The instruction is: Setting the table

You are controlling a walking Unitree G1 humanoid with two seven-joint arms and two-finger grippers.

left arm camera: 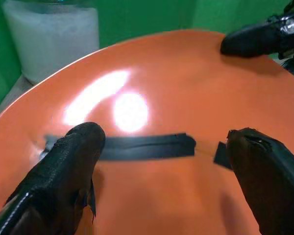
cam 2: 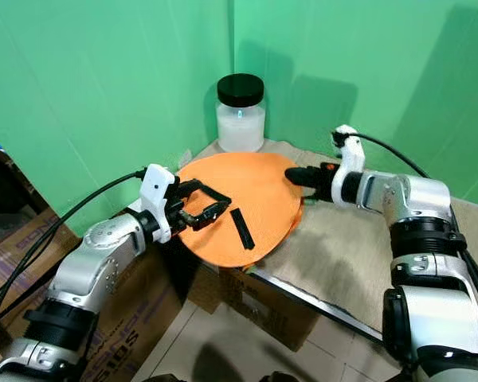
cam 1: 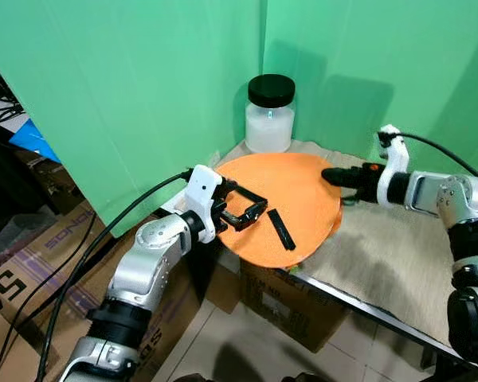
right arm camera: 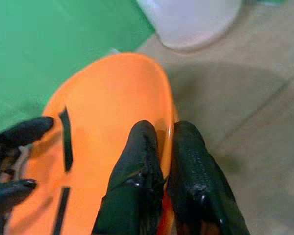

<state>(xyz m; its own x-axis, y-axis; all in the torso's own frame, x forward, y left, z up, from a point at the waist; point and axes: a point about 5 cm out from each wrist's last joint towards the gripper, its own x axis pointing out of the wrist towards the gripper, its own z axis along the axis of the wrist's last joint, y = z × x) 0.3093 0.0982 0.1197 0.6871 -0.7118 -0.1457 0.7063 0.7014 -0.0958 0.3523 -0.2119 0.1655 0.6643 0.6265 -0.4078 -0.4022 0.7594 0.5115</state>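
An orange plate (cam 1: 295,187) is held up above the table's near left corner and hangs over the edge. Two black strips (cam 1: 280,228) are on its face. My right gripper (cam 1: 331,176) is shut on the plate's right rim; in the right wrist view its fingers (right arm camera: 142,147) pinch the rim of the plate (right arm camera: 112,107). My left gripper (cam 1: 247,208) is open just above the plate's left side. In the left wrist view its two fingers (left arm camera: 73,156) straddle one black strip (left arm camera: 147,146) without touching it.
A clear jar (cam 1: 270,115) with a black lid stands behind the plate, against the green backdrop. Beige cloth covers the table (cam 1: 382,247). Cardboard boxes (cam 1: 32,255) sit on the floor to the left and under the table.
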